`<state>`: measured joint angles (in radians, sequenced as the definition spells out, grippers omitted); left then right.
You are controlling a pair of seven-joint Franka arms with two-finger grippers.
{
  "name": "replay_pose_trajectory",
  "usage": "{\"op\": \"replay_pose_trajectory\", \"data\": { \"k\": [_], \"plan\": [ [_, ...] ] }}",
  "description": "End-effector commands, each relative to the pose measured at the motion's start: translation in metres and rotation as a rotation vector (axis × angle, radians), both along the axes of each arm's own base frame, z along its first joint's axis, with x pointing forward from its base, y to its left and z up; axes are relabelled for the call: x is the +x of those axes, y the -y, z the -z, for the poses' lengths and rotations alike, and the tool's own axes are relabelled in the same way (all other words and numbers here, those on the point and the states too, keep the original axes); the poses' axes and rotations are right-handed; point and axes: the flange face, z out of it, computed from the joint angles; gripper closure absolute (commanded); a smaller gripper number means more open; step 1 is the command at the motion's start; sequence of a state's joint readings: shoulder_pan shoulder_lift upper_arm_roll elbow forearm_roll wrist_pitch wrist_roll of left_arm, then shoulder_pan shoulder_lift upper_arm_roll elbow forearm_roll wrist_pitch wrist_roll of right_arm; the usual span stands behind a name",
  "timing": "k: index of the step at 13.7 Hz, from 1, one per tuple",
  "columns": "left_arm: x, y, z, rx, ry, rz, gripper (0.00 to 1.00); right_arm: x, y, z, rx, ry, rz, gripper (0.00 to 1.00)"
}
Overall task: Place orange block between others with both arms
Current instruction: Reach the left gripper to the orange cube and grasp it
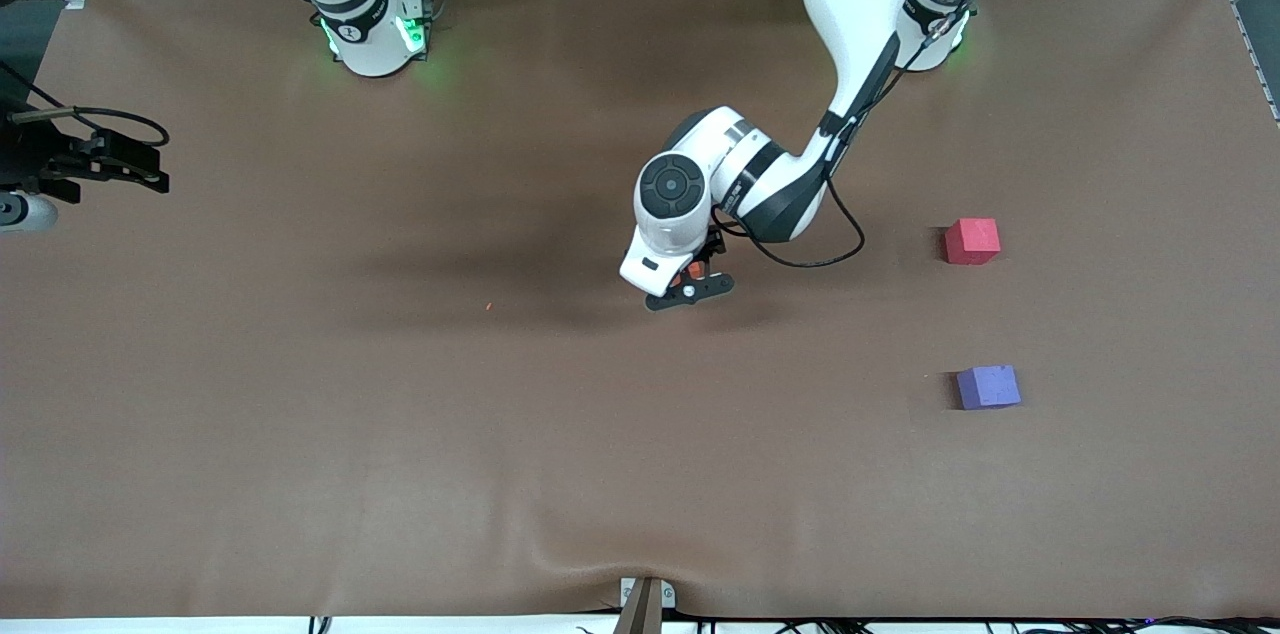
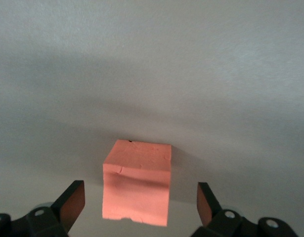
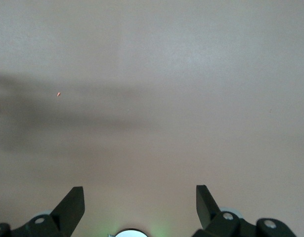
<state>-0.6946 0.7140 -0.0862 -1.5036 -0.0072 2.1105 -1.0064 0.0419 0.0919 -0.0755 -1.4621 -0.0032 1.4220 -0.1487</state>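
The orange block [image 2: 137,182] rests on the brown table near its middle, mostly hidden under the left hand in the front view, where only a sliver of the orange block [image 1: 693,269] shows. My left gripper [image 1: 690,286] is low over it and open. In the left wrist view the left gripper [image 2: 140,205] has a finger on each side of the cube, with a gap on both sides. The pinkish-red cube [image 1: 971,241] and the purple-blue cube [image 1: 988,387] lie toward the left arm's end, the purple one nearer the front camera. My right gripper [image 1: 125,164] waits open and empty at its own end, and the right gripper [image 3: 139,207] looks down on bare table.
A tiny orange speck [image 1: 487,307] lies on the table [image 1: 300,414] between the two arms' reach, and the same speck [image 3: 59,94] shows in the right wrist view. A metal bracket [image 1: 645,604] sits at the table's front edge.
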Motion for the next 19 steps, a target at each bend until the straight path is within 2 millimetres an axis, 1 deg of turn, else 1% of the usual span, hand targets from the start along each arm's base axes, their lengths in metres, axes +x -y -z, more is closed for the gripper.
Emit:
{"op": "replay_pose_trajectory", "data": {
  "k": [1, 7, 9, 12, 13, 16, 17, 19],
  "plan": [
    [-0.006, -0.007, 0.006, 0.016, 0.013, -0.021, 0.0, 0.001, -0.002, -0.001, -0.008, 0.003, -0.005, 0.0],
    [-0.011, -0.006, 0.023, 0.032, -0.005, -0.01, 0.0, 0.002, -0.002, 0.0, -0.007, 0.003, -0.005, 0.0],
    [-0.011, -0.005, 0.025, 0.028, -0.001, -0.009, 0.0, 0.002, -0.002, 0.0, -0.007, 0.003, -0.005, 0.0],
    [-0.018, 0.002, 0.032, 0.023, 0.003, 0.004, 0.0, 0.002, -0.003, 0.0, -0.007, 0.003, -0.006, 0.0],
    [-0.017, 0.003, 0.034, 0.02, 0.007, 0.004, 0.02, 0.002, -0.003, 0.0, -0.007, 0.003, -0.006, 0.0],
    [-0.021, 0.005, 0.041, 0.034, 0.01, 0.019, 0.86, 0.003, -0.002, 0.001, -0.007, 0.0, -0.005, 0.0],
    [-0.019, 0.004, 0.04, 0.049, 0.03, 0.036, 1.0, 0.003, -0.002, 0.001, -0.007, 0.0, -0.005, 0.0],
    [-0.009, -0.002, 0.03, 0.043, 0.044, 0.026, 1.0, 0.003, -0.002, 0.001, -0.007, 0.0, -0.005, 0.0]
  ]
}}
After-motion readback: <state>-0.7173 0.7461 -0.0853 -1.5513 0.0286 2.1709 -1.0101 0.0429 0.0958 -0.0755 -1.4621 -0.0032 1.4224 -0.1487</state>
